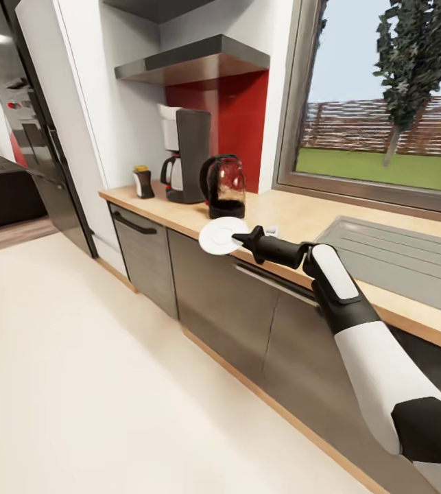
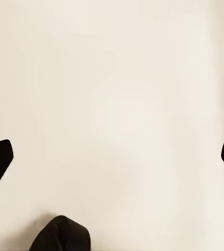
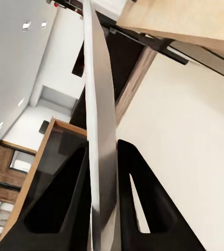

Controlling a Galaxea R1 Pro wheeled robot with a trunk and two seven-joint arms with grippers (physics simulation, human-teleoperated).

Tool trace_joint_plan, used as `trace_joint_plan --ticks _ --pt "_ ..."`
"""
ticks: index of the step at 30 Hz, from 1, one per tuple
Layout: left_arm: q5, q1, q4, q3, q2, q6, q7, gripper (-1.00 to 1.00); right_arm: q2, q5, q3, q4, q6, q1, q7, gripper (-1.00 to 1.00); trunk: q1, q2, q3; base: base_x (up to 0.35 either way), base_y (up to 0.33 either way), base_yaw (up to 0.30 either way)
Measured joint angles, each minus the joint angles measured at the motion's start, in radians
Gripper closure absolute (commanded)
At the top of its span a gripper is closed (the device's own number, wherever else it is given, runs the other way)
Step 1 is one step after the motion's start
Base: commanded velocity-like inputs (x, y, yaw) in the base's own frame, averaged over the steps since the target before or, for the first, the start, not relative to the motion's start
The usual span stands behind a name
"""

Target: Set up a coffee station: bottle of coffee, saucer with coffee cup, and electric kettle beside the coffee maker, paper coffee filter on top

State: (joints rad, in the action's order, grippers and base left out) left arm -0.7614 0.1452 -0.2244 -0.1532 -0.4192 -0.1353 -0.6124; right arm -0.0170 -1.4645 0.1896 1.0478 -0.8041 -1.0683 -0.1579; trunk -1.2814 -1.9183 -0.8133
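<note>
Behind kettle (image 1: pixel 224 184), coffee maker (image 1: pixel 186 155) partly hidden

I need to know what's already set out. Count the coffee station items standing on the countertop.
3. The bottle of coffee stands at the far left, the coffee maker beside it, and the electric kettle next along. The saucer is still off the countertop, clamped in the right gripper.

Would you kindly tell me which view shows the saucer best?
The head view: the saucer shows its whole round face, held by the right end effector. The right wrist view shows it edge-on between the fingers. The left wrist view faces bare floor.
</note>
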Motion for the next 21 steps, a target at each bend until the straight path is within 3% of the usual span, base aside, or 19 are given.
trace_joint_plan --ticks 6,10,12,21 --pt "0.000 0.000 0.000 0.000 0.000 0.000 0.001 -1.00 0.014 -0.007 -0.004 0.003 0.004 0.000 -0.036 1.00 0.000 0.000 0.000 0.217 0.294 0.000" --pt "0.000 0.000 0.000 0.000 0.000 0.000 0.001 -1.00 0.015 -0.082 -0.005 0.005 0.005 0.000 -0.063 1.00 0.000 0.000 0.000 0.217 0.291 0.000" --pt "0.000 0.000 0.000 0.000 0.000 0.000 0.001 -1.00 0.015 -0.093 -0.005 0.005 0.005 0.000 -0.066 1.00 0.000 0.000 0.000 0.216 0.261 0.000" --pt "-0.001 0.000 0.001 0.001 0.000 0.000 0.001 -1.00 0.016 -0.101 -0.005 0.005 0.004 0.000 -0.068 1.00 0.000 0.000 0.003 0.074 0.082 -0.145"
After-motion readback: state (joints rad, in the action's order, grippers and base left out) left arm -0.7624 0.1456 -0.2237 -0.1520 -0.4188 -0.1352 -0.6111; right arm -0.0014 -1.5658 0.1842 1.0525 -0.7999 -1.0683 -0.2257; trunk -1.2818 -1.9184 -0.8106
